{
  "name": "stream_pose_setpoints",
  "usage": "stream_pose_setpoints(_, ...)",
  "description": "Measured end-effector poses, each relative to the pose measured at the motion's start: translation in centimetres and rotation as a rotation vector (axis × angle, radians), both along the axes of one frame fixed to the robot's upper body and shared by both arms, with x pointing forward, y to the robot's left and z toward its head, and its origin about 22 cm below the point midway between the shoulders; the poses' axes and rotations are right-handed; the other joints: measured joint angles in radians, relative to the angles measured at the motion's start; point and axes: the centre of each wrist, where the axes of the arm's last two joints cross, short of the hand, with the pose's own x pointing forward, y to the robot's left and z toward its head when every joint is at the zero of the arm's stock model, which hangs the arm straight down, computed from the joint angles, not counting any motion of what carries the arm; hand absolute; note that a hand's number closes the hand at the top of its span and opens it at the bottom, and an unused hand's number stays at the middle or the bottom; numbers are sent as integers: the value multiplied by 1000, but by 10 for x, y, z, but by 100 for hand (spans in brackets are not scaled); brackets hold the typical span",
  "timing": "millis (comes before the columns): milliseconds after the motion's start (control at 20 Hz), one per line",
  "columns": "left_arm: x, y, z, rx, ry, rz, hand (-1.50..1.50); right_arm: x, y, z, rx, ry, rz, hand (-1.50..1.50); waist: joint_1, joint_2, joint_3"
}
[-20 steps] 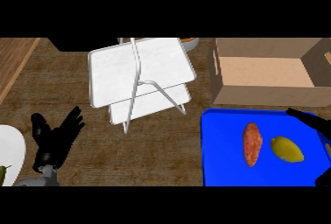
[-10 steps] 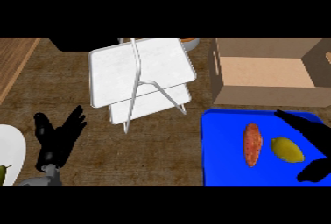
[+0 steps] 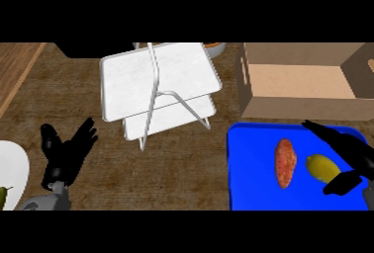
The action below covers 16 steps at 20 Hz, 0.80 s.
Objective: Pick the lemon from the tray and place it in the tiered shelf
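Wooden counter all round; the right hand (image 3: 358,154) has fingers and thumb spread, unclosed, either side of the lemon (image 3: 321,168), which lies on the blue tray (image 3: 252,190) beside a sweet potato (image 3: 285,162). Grasping, lifting and placing it in the white tiered shelf (image 3: 161,79) all appear to remain; the left hand (image 3: 63,162) rests open at the left

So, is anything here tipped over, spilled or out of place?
Nothing stands out. The shelf stands upright, the box sits open, and the lemon and sweet potato lie inside the blue tray.
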Motion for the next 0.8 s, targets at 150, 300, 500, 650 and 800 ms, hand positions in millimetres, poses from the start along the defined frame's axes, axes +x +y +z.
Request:
stream_pose_setpoints(150, -2, -1, 1, 2, -1, 3, 0, 1, 0, -12, 15, -5, 7, -150, 1, -1, -1)
stream_pose_setpoints(300, 4, -3, 5, 8, -2, 0, 0, 2, 2, -18, 16, -2, 18, 150, -2, -2, -4)
stream_pose_setpoints(500, 2, -2, 3, 4, -1, -6, 0, 1, 10, -20, -91, 48, 171, 150, 4, -4, -8)
stream_pose_setpoints(650, 3, 1, -2, 6, -6, 6, 0, -1, 15, -24, -80, 42, 214, 150, 0, -7, -12)
stream_pose_setpoints(800, -1, -5, -4, 3, -11, 0, 0, 3, 15, -28, -47, 41, 235, 150, 2, -8, -13)
